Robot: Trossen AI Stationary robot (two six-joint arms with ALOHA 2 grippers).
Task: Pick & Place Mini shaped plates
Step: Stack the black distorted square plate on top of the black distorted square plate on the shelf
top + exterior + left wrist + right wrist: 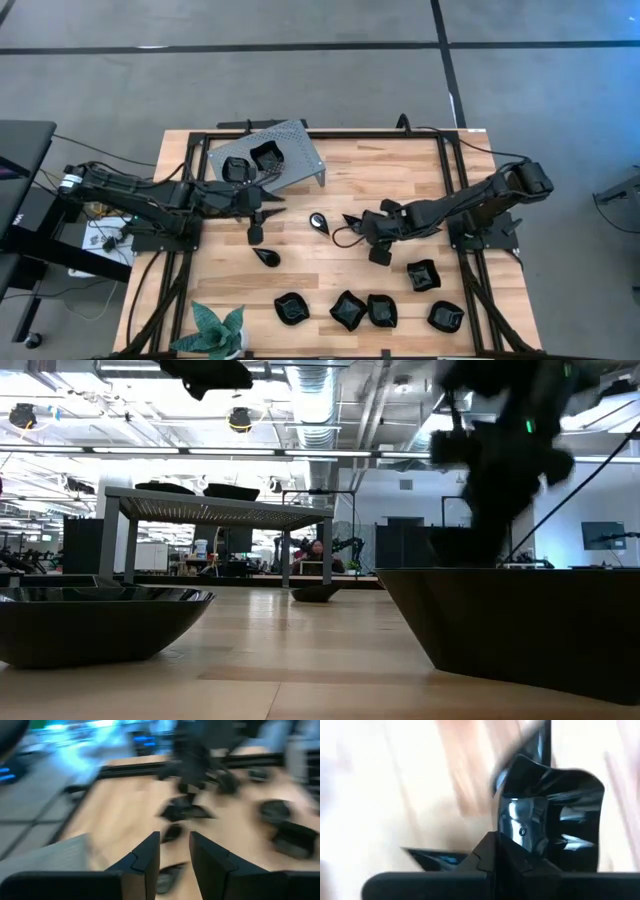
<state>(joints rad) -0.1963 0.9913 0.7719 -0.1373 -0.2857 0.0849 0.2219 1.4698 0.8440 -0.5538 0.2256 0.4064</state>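
Over on the left, the left gripper (256, 233) hangs high over the bench (330, 190), jaws spread with a clear gap between the two dark fingers (145, 857) in the left wrist view, nothing held. Just behind it stands the grey perforated stand (290, 158), and two mini shaped plates (265, 155) already sit on top of it. A teardrop plate (266, 255) lies just ahead of those open jaws, and that looks like the left arm's likely target.

Moving across the middle: a small leaf-shaped plate (319, 221) sits between the two grippers, well clear of both.

Now the right gripper (362, 222): its jaws are pressed together and pinching the rim of a squarish plate (555, 815), which fills the right wrist view, glossy and tipped up on edge against the fingers. So the step in hand reads as the grasp just made, lift already under way.

Out past the right jaws, toward the bench's near edge, a row of black plates (350, 310) waits, with one more (422, 274) close beside the right arm. The green plant (218, 330) stands at the corner, out of the way.

Next call: finish raising the pinched plate cleanly, keep it from slipping on that thin rim grip, and carry it toward the stand without clipping the left arm waiting there
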